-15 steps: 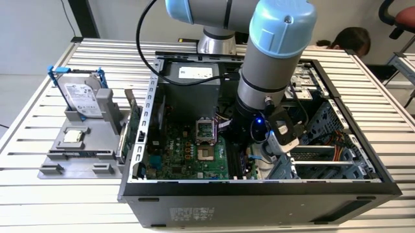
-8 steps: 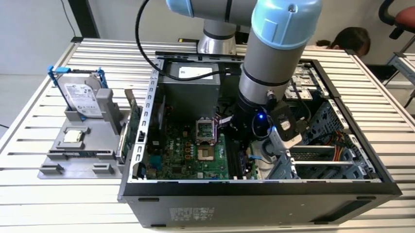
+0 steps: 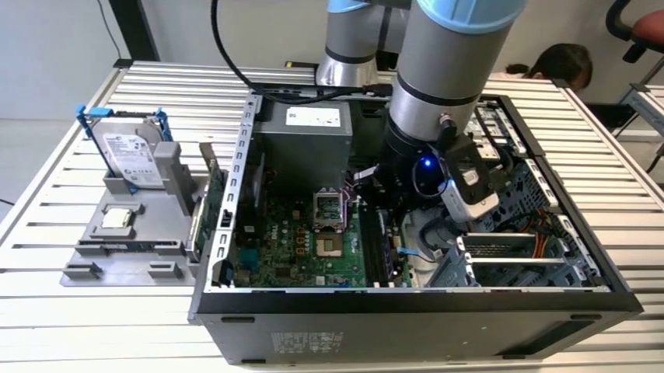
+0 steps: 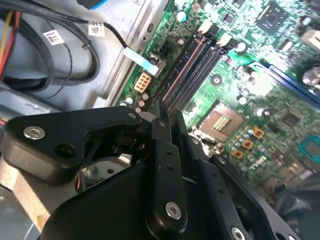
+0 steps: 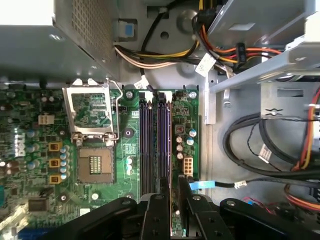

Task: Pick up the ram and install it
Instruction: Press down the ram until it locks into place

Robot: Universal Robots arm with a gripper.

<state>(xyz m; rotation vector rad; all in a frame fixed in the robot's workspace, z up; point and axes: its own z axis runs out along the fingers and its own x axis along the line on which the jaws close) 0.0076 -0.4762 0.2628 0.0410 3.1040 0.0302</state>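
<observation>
The arm comes down steeply into the open case, its wrist bent low over the board. The gripper points downward — in both wrist views its two black fingers stand close together, nearly parallel, with only a thin gap between them.

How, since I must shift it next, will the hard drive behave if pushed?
The hard drive looks like a rigid metal box, so probably stiff and heavy for its size. It stands on edge in the grey stand, so a push near the top may tip it.
</observation>
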